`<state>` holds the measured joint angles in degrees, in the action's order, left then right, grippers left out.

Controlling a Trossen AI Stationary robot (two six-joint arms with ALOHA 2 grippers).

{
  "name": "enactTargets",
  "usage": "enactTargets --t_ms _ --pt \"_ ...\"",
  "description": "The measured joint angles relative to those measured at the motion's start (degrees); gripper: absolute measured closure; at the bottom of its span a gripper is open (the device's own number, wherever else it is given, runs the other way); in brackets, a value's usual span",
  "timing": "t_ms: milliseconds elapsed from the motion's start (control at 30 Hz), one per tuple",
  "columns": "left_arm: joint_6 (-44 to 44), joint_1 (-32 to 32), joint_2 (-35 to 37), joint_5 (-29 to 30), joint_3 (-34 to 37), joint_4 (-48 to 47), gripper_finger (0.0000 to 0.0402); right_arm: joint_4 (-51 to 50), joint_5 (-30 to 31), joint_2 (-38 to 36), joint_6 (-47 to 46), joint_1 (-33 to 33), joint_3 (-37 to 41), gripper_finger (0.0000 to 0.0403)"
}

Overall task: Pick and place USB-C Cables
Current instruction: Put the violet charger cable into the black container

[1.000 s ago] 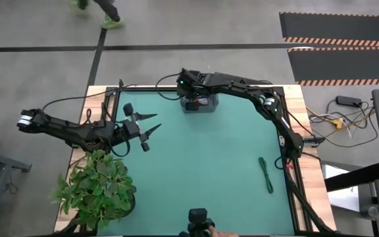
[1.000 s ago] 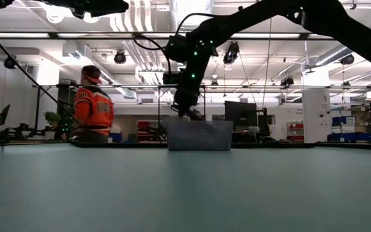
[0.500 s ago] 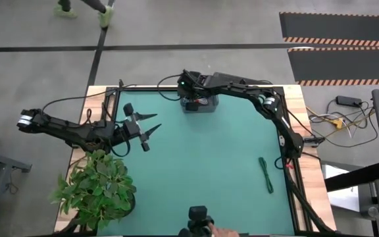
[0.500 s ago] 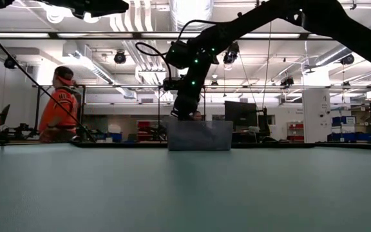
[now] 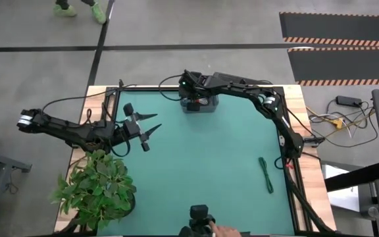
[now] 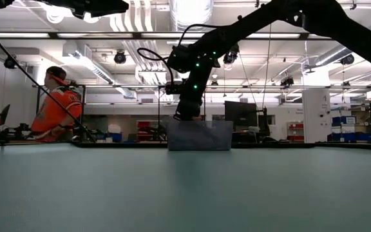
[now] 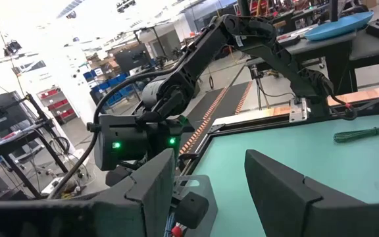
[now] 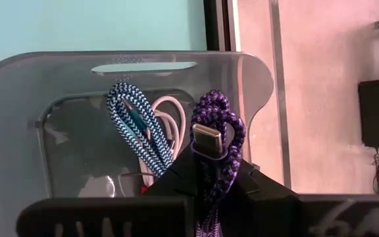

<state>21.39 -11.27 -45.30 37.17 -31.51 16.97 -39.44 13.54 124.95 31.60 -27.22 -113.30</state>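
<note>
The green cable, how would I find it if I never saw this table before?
Look at the big teal table from above and go to its right edge, near the base of the right arm. The dark green cable lies there alone on the mat, thin and straight, while the other cables sit in the grey tray.

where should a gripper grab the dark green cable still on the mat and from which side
Take the dark green cable at its middle, coming straight down from above. It lies flat as a thin, straight bundle near the mat's right edge, so the fingers should close across its narrow width. The right gripper, now holding the purple cable over the grey tray, seems nearer.
</note>
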Motion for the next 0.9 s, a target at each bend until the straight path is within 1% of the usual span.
enactTargets --t_ms 367,633,900 --pt "0.0 0.0 0.0 0.0 0.0 0.0 0.023 1.05 0.0 0.0 -0.44 0.02 0.09 0.0383" --pt "0.0 0.0 0.0 0.0 0.0 0.0 0.023 1.24 0.0 0.0 -2.11 -0.07 0.09 0.0347" --pt "0.0 0.0 0.0 -0.01 0.0 0.0 0.023 1.47 0.0 0.0 -2.78 -0.08 0.09 0.0323"
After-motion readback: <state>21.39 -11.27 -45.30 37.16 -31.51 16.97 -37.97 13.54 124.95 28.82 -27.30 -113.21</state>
